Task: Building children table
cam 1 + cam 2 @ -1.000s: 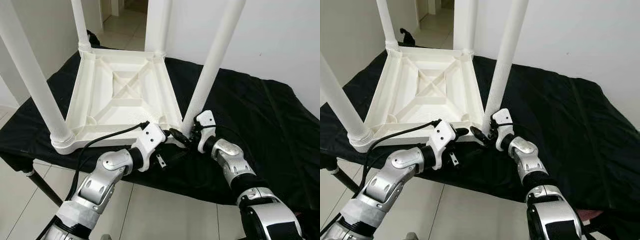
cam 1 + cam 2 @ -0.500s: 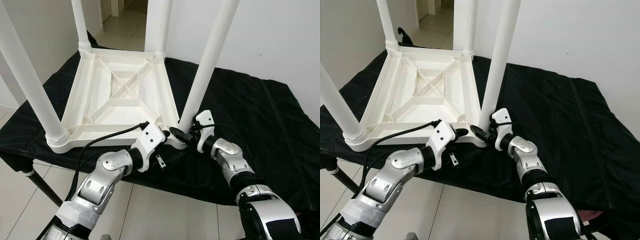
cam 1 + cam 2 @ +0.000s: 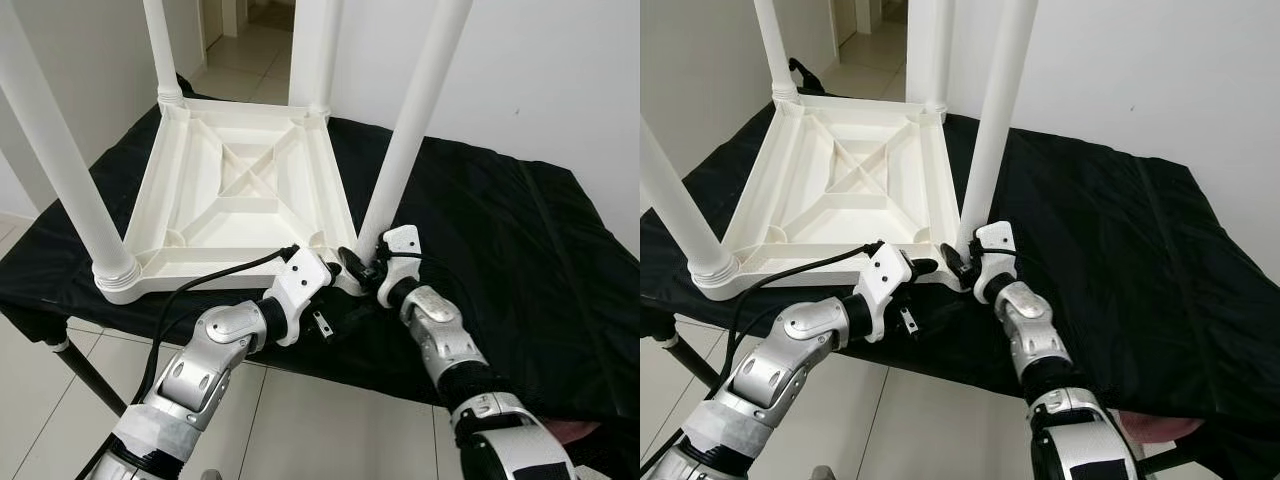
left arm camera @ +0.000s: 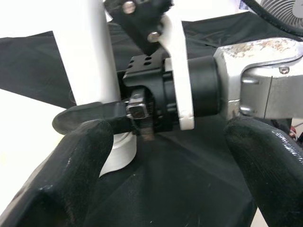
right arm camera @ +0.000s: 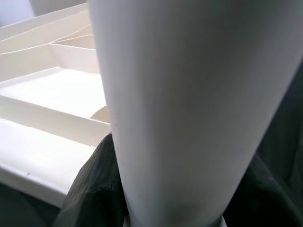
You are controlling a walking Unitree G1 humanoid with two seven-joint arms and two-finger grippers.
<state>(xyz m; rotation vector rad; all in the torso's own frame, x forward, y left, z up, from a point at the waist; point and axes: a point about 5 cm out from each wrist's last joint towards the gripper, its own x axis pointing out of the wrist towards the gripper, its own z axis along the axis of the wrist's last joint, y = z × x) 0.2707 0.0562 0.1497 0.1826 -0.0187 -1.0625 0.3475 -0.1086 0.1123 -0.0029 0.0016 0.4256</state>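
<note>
At six o'clock the left gripper (image 3: 338, 268), fingers spread and holding nothing, waits at the near corner. Beside it the right gripper (image 3: 362, 270) clamps the base of the near-right leg (image 3: 410, 130). At twelve, the upturned table top (image 3: 245, 190) carries all four legs, so assembly looks nearly finished. No writing is readable.

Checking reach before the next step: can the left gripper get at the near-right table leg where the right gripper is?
Probably yes. The left gripper is open beside the leg, but the right gripper already crowds its base.
</note>
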